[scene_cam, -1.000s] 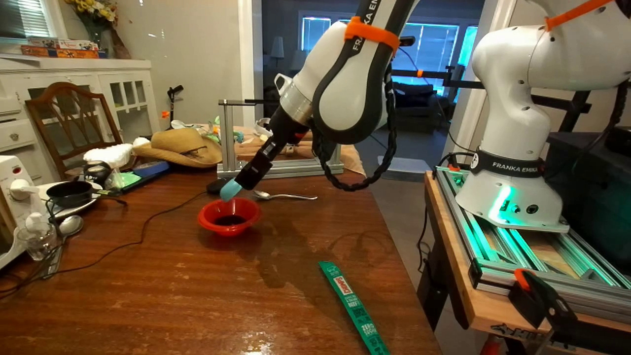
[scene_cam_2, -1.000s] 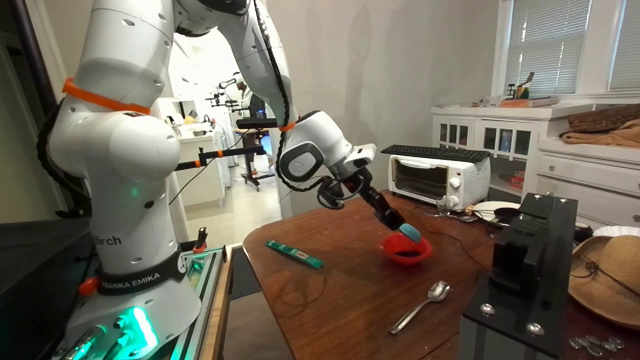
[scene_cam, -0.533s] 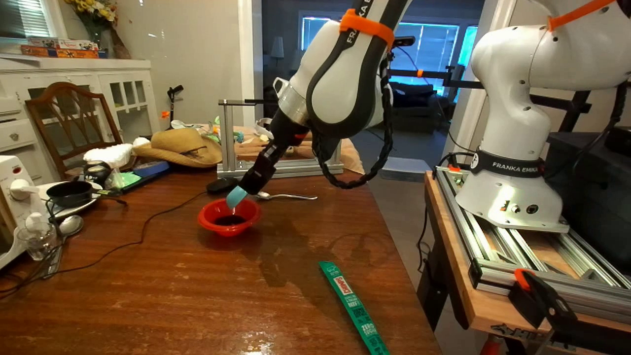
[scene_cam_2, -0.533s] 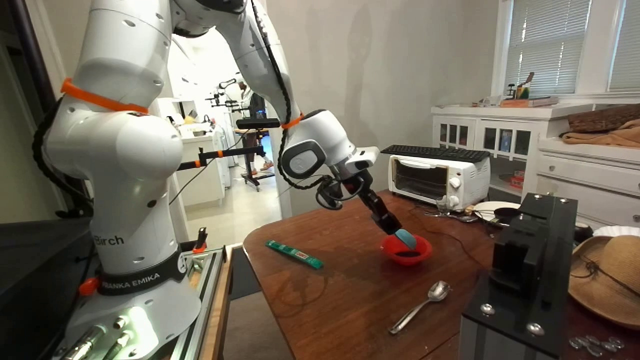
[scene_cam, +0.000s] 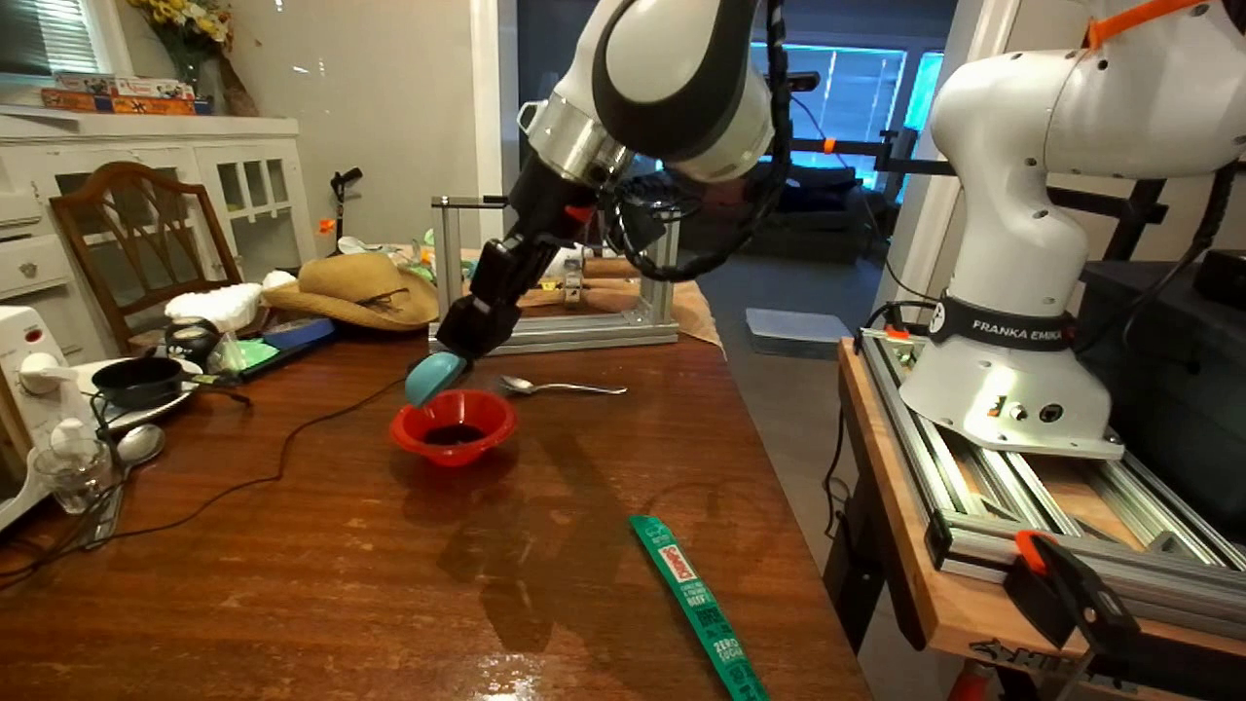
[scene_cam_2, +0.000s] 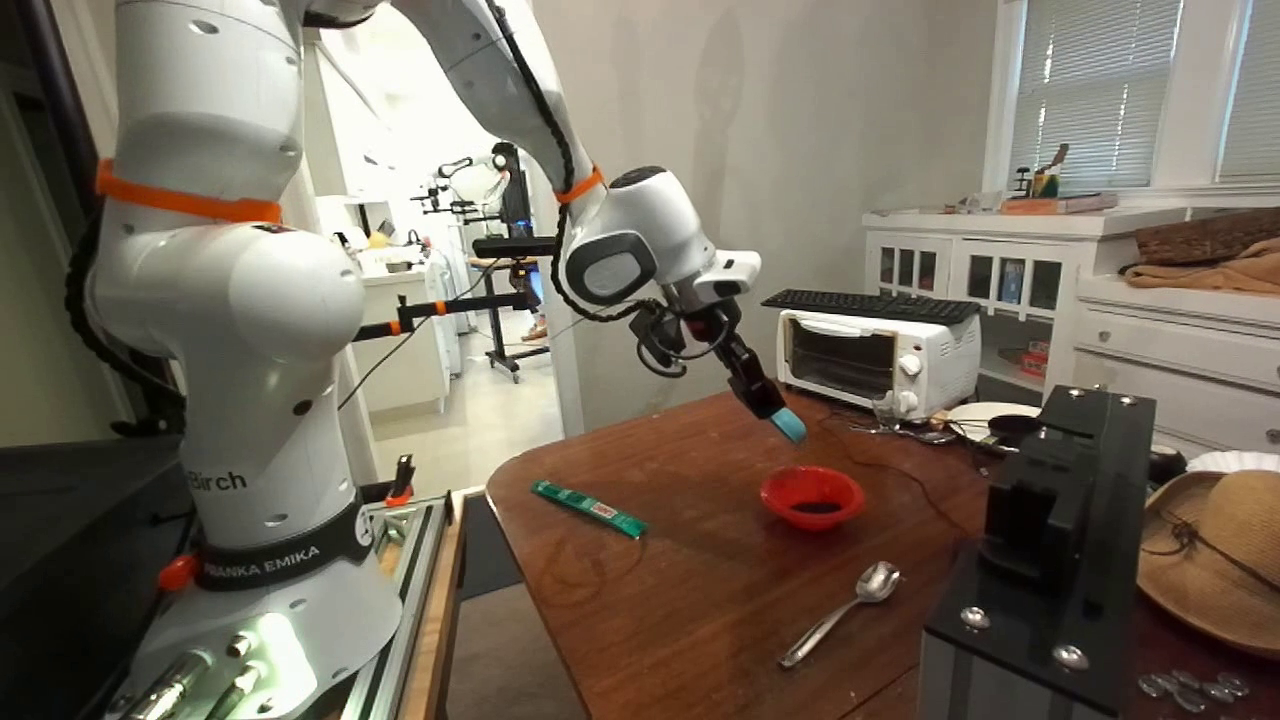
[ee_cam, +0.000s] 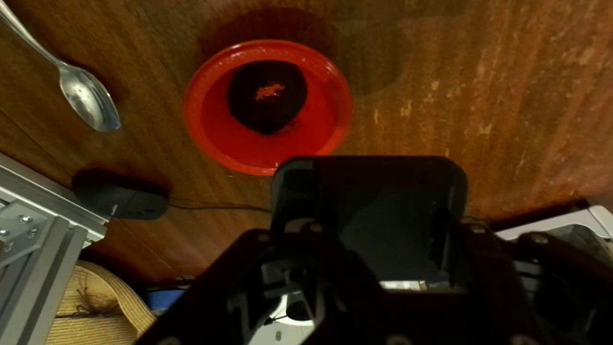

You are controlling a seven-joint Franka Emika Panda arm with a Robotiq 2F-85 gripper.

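On the table (scene_cam: 321, 584), red bowl (scene_cam: 451, 455), green "ZERO" packet (scene_cam: 694, 596)

Odds and ends about a glossy brown wooden table (scene_cam: 292, 584)
A slim green printed packet (scene_cam: 697, 606) lies near the edge, well apart from a silver metal spoon (scene_cam_2: 866, 592); over there, a tan straw hat (scene_cam: 352, 284) and a black keyboard (scene_cam_2: 870, 305) atop a boxy white toaster oven (scene_cam_2: 940, 355).

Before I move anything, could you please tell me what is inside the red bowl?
The red bowl holds a dark substance with a reddish patch; liquid or powder, I cannot tell. Whatever lies beneath the dark substance is covered.
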